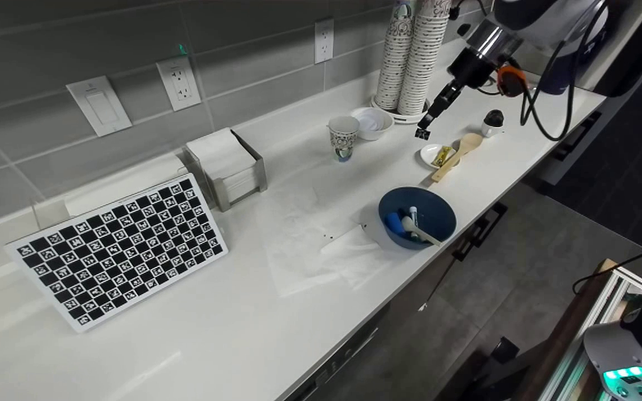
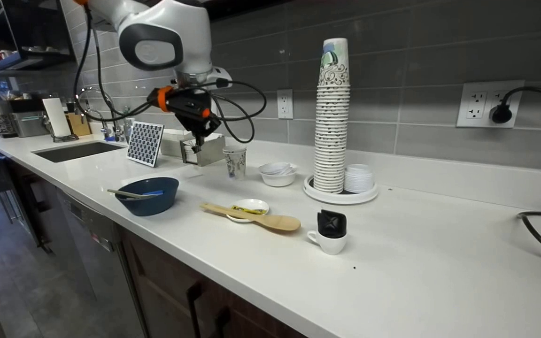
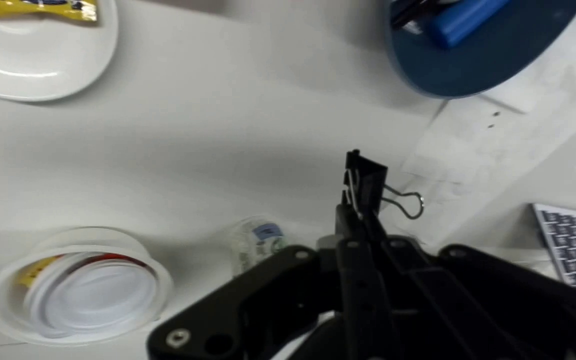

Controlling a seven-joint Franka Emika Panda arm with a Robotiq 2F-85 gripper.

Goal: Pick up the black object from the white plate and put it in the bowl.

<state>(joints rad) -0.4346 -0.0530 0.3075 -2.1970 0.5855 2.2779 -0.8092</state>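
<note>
My gripper (image 1: 426,123) is shut on a black binder clip (image 3: 372,184) with wire handles; its jaws also show in the wrist view (image 3: 359,222). The clip hangs from the fingertips above the counter and also shows in an exterior view (image 1: 422,134). The white plate (image 3: 43,70) holds a yellow packet (image 1: 442,156) and lies below the gripper, on the side of the wooden spoon. The deep-blue bowl (image 1: 442,210) stands nearer the counter's front edge, apart from the clip. It holds a blue item (image 3: 460,25) and a pale-handled utensil (image 1: 418,229).
A wooden spoon (image 2: 275,222) lies across the plate's edge. A white cup (image 2: 329,243) with a black item in it stands beyond the spoon. A patterned paper cup (image 1: 343,136), a white bowl of lids (image 2: 277,178) and tall cup stacks (image 2: 331,136) stand near the wall.
</note>
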